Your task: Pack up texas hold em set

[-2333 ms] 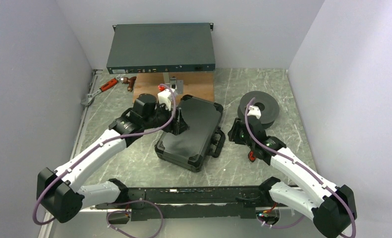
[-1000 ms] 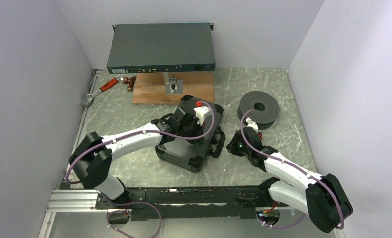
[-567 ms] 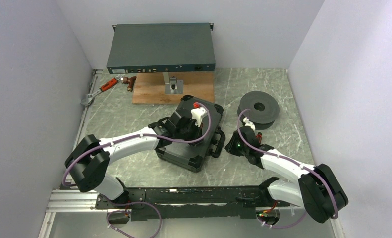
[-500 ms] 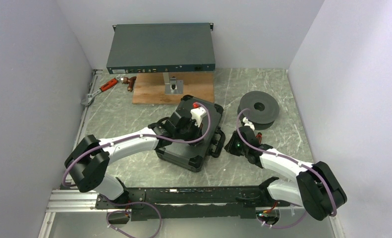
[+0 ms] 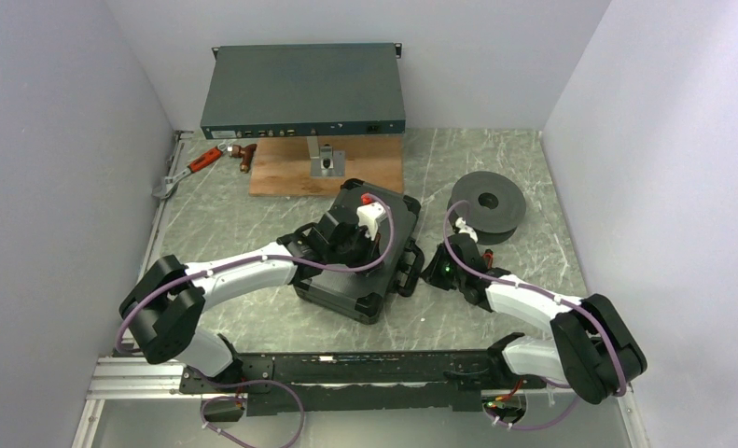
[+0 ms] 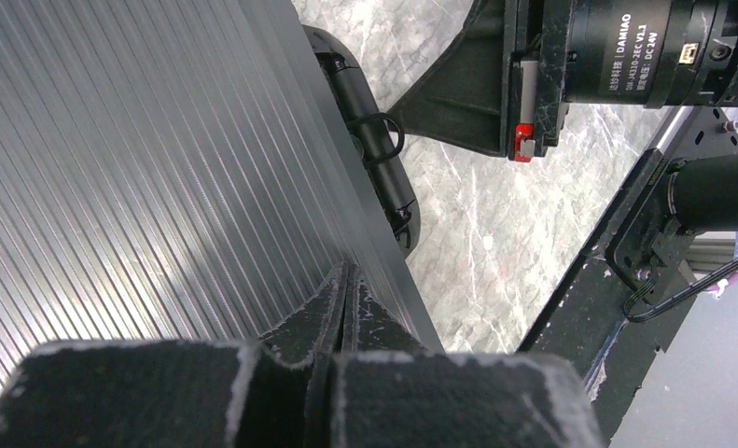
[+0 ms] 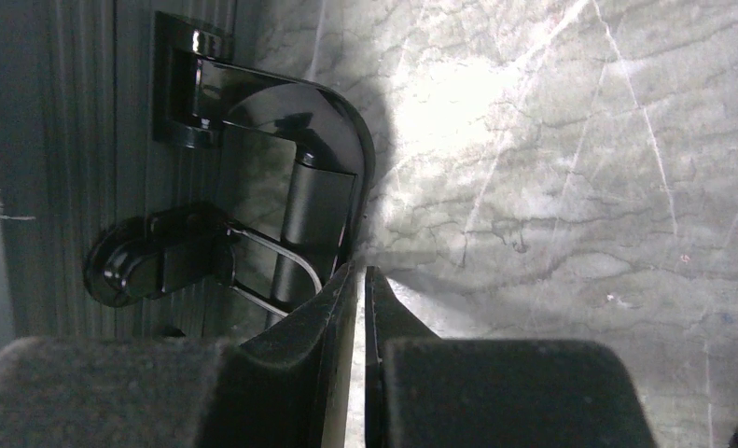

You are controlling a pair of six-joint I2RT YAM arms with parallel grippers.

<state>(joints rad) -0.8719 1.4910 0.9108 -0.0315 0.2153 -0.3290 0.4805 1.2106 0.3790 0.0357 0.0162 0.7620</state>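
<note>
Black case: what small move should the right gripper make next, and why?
Probably ease the right gripper onto the wire-loop latch beside the handle; its shut tips sit just short of it, while the left gripper, shut, rests on the ribbed lid.

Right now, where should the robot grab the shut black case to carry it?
By the handle on the right edge of the case, coming in from the right. The lid is broad and flat, probably too wide for the jaws; the handle is a slim bar standing off the edge. The right gripper sits beside it, jaws shut, so open them first.
</note>
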